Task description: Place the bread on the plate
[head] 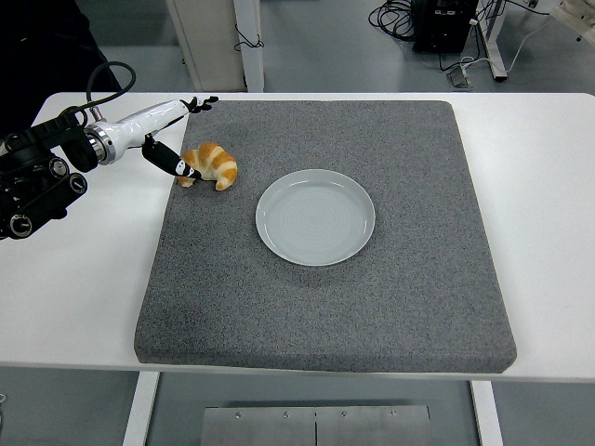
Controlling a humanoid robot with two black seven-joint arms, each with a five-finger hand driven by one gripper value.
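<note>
Reach step: left hand point(172, 130) spread and empty, thumb touching the croissant point(208, 166) lying on grey mat left of empty plate point(315, 216); next needs fingers wrapping it, then carry right
</note>
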